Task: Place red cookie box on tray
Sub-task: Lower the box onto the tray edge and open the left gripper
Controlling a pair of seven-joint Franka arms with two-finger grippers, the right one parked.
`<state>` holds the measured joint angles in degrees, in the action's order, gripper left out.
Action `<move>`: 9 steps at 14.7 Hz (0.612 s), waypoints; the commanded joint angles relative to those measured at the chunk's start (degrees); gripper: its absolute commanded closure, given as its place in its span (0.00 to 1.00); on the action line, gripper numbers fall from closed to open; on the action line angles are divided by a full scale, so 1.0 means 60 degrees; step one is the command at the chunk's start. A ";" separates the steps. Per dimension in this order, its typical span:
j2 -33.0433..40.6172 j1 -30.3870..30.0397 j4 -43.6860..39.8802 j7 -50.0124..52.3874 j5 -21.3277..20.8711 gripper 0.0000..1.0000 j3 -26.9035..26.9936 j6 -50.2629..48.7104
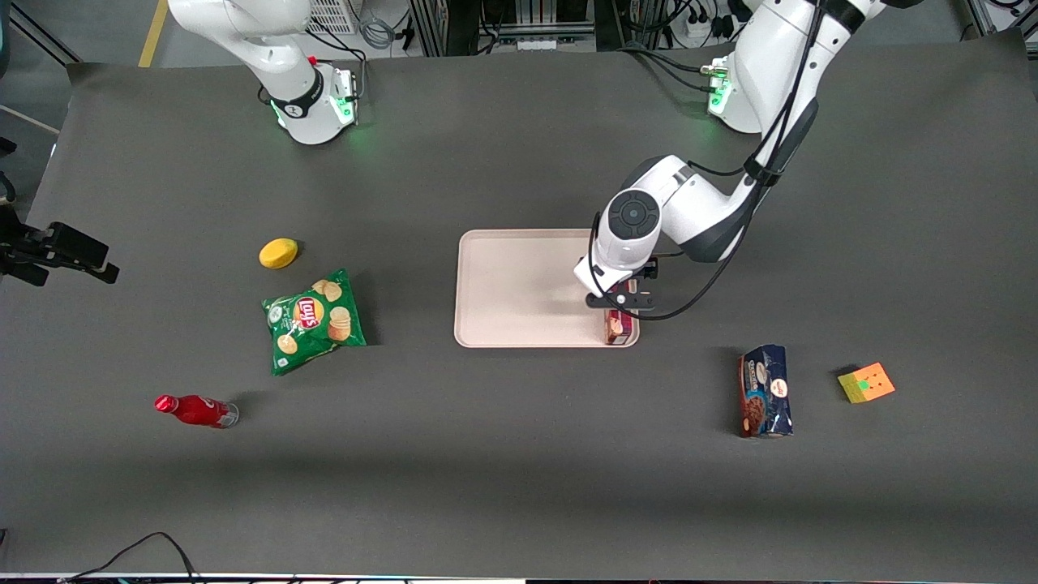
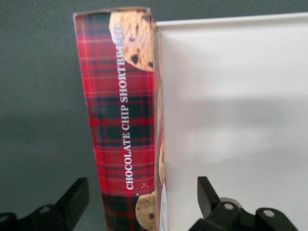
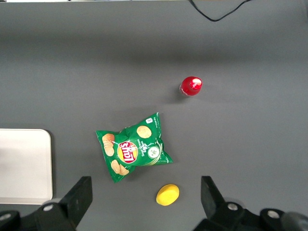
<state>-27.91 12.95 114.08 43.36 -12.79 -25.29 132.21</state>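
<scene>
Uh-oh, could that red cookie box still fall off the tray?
Maybe. The dark red plaid cookie box stands on its narrow side right at the rim of the pale pinkish-cream tray, so it might tip onto the table. The open gripper straddles it with a gap each side; a finger could nudge it while lifting away.

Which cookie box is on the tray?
The red cookie box, at the tray's edge under the open hand. The blue cookie pack lies on the table.
</scene>
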 commanded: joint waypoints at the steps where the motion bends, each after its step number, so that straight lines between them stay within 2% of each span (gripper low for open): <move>1: 0.0489 0.0053 -0.0393 0.0128 0.0008 0.00 0.0113 -0.0470; 3: 0.0535 0.0038 -0.1444 0.0026 0.0226 0.00 0.0098 -0.1827; 6: 0.0738 -0.0006 -0.3043 -0.1508 0.1631 0.00 0.0520 -0.3749; 9: 0.1630 -0.0224 -0.3076 -0.2797 0.1752 0.00 0.1136 -0.4178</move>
<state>-22.48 12.58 96.24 34.07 -4.20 -21.75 110.33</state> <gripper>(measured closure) 0.000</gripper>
